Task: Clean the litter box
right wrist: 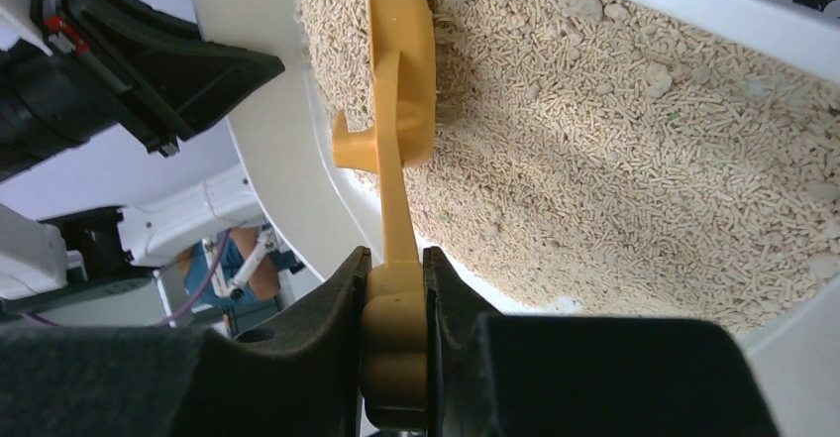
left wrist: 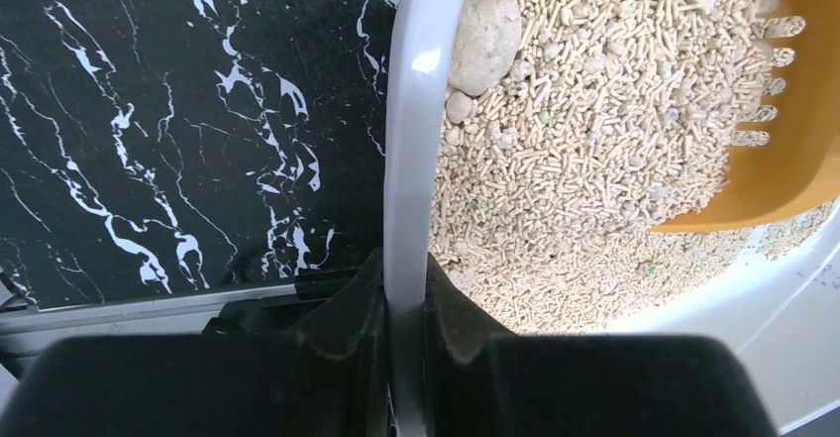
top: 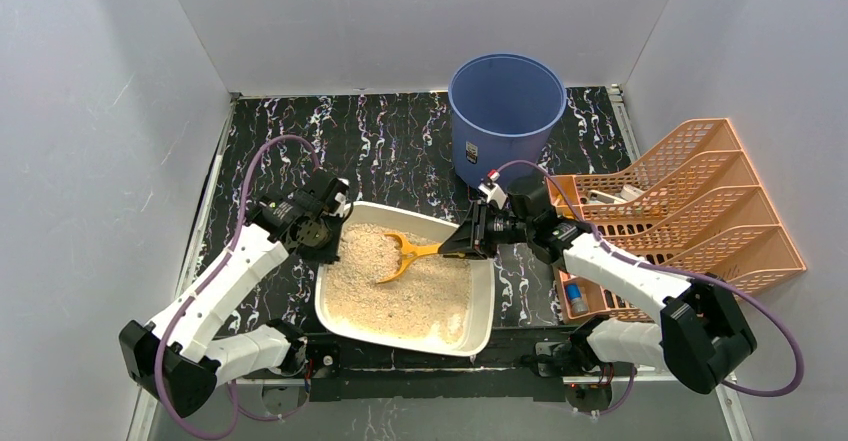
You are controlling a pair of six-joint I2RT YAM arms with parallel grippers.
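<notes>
The white litter box [top: 478, 323] with tan pellet litter sits at the near middle of the table. My left gripper [top: 335, 229] is shut on its left rim [left wrist: 406, 160], one finger outside and one inside. My right gripper [top: 468, 241] is shut on the handle of an orange slotted scoop [top: 402, 257], whose head lies in the litter at the box's far middle. The scoop shows in the right wrist view [right wrist: 401, 80] and the left wrist view [left wrist: 792, 110]. A grey clump [left wrist: 483, 29] lies by the rim with smaller clumps near it.
A tall blue bucket [top: 505, 111] stands behind the box, right of centre. An orange-pink lattice rack [top: 690, 211] stands at the right, close to my right arm. White walls enclose the black marbled table [top: 390, 151].
</notes>
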